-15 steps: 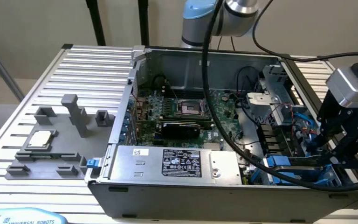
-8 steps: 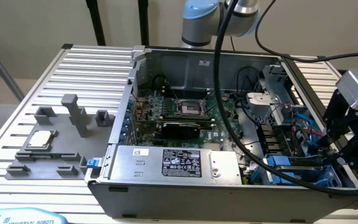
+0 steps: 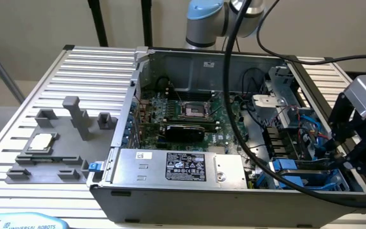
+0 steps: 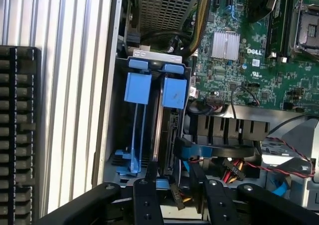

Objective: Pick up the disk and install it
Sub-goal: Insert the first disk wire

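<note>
- Wrist view: black gripper [image 4: 174, 195] fingers [image 4: 147, 197] stand apart, straddling the disk's [image 4: 167, 135] edge without clearly clamping it.
- Disk stands on edge in the case's [image 3: 234, 202] drive bay, its blue plastic rails and tabs showing.
- Green motherboard [image 4: 259, 60] lies beside the bay.

Blue-railed disk [image 4: 167, 110], green motherboard [image 3: 189, 114], grey ribbed table [image 3: 87, 71].

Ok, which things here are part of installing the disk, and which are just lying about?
Part of the job:
- disk, edge-on in blue rails
- drive bay around it
- gripper, just above the disk

Lying about:
- CPU chip on the grey fixture
- silver box with a black label
- motherboard
</note>
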Robot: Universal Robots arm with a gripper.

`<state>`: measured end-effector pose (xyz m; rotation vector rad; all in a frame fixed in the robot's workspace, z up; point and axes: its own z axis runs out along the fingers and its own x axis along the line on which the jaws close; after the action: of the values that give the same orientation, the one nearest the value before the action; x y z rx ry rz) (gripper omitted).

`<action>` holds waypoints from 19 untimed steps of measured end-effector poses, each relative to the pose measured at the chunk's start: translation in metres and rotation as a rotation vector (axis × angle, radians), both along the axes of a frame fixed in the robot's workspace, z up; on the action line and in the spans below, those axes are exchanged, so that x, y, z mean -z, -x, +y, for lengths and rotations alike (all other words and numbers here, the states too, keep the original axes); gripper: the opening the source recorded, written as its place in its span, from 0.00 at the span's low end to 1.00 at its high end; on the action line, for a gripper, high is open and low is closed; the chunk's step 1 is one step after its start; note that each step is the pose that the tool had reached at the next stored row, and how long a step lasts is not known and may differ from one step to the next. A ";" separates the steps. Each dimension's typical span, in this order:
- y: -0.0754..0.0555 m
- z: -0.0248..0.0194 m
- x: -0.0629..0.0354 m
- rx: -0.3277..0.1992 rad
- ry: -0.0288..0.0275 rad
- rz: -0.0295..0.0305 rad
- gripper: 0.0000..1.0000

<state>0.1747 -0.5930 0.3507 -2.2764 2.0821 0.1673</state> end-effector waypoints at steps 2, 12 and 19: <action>0.000 -0.0002 0.0011 -0.007 -0.0066 -0.0001 0.40; -0.003 -0.0025 0.0022 -0.036 -0.0286 -0.0061 0.30; -0.004 -0.0050 0.0023 -0.056 -0.0347 -0.0067 0.21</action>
<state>0.1789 -0.5980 0.3484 -2.3129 1.9977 0.1964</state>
